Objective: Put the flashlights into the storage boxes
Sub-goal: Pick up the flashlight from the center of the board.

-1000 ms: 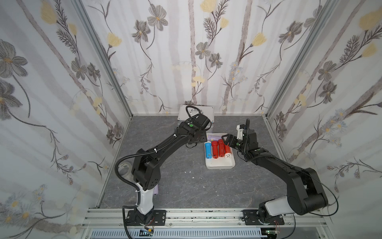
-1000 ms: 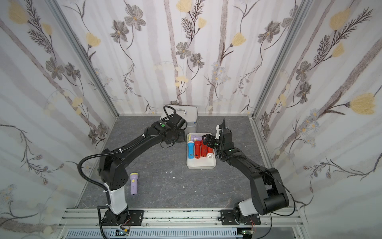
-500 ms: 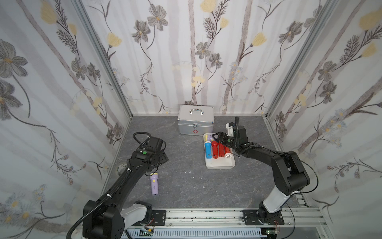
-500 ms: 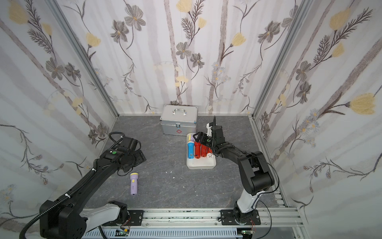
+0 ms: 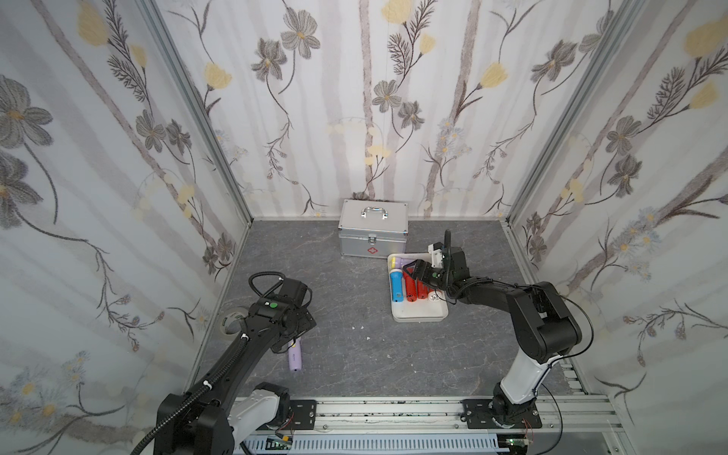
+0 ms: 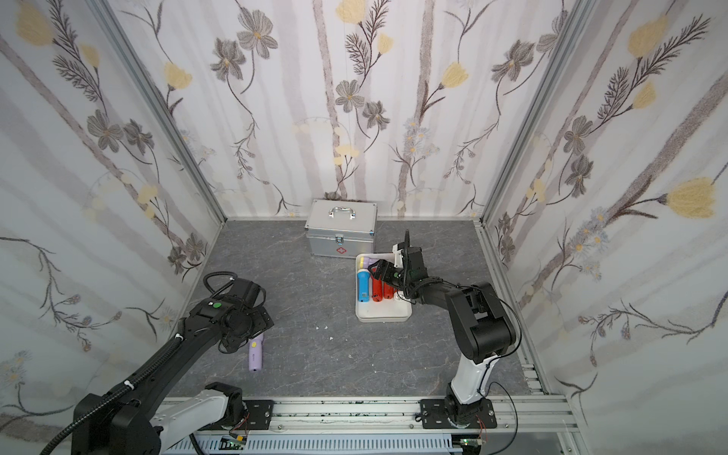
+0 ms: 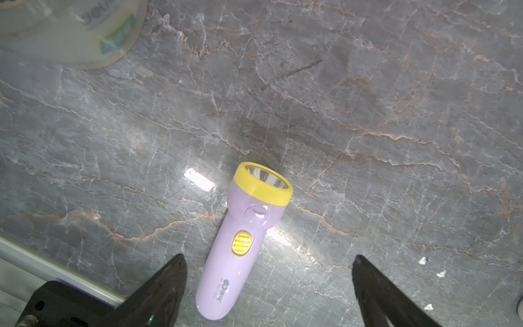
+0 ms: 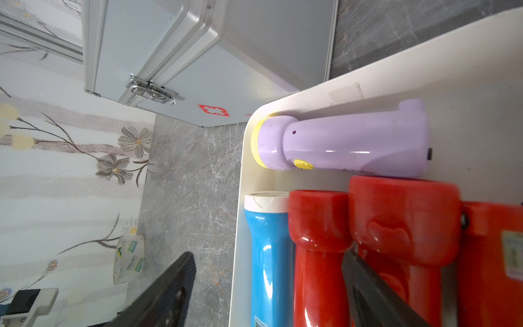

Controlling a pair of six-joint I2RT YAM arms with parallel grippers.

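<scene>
The left pincer (image 7: 268, 257), wide open and empty, hangs off-centre over the lilac torch (image 7: 226, 277), so closing may roll it across the desk (image 7: 368, 113).

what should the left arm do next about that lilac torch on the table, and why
Probably lower the left gripper onto the lilac flashlight and close on its handle. Its jaws stand wide open with the handle between them. The flashlight lies flat on the table, outside the white tray that holds the other flashlights.

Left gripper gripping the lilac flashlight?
No, the lilac flashlight lies on the table, and the left gripper stands open, not touching it.
</scene>
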